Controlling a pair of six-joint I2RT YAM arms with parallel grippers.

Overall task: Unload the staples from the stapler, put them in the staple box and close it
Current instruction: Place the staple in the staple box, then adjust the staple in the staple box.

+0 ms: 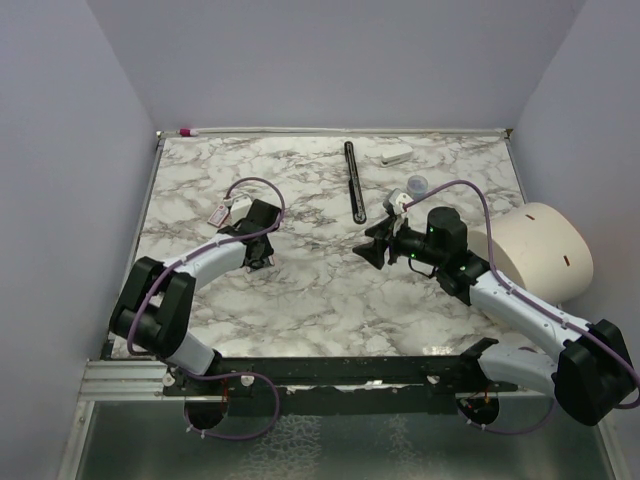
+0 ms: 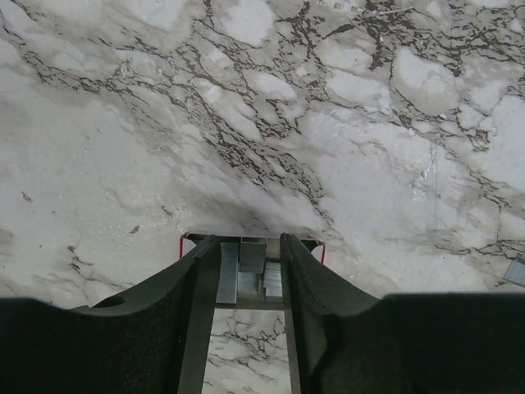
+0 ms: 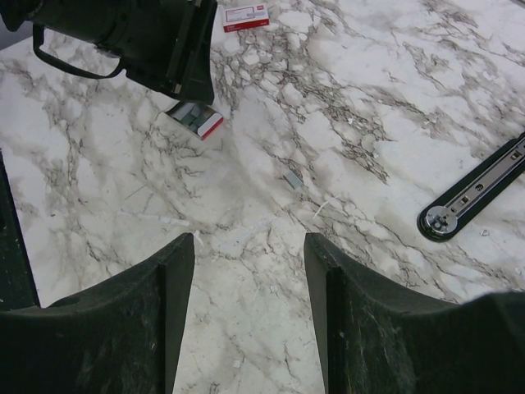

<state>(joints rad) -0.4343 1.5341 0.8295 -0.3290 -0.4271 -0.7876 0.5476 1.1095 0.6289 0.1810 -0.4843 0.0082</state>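
Note:
The open staple box [image 3: 197, 121] lies on the marble under my left gripper [image 3: 190, 92]; it is a small red-edged white piece holding grey metal strips. In the left wrist view the left gripper [image 2: 250, 239] stands over the staple box [image 2: 317, 244]. Its fingers are part open on either side of the staples [image 2: 250, 261] inside, and the box's red edges show outside both fingers. The top view hides the staple box beneath the left gripper [image 1: 262, 260]. My right gripper [image 1: 369, 248] hovers open and empty [image 3: 250, 246] over bare marble, to the right of the left gripper. One loose staple strip [image 3: 293, 178] lies ahead of it.
A long black bar [image 1: 353, 182] lies at the back middle, with a small white block [image 1: 396, 155] and a round grey cap [image 1: 417, 184] near it. A second small red-and-white box [image 1: 218, 211] sits behind the left arm. A big white cylinder [image 1: 535, 250] stands on the right.

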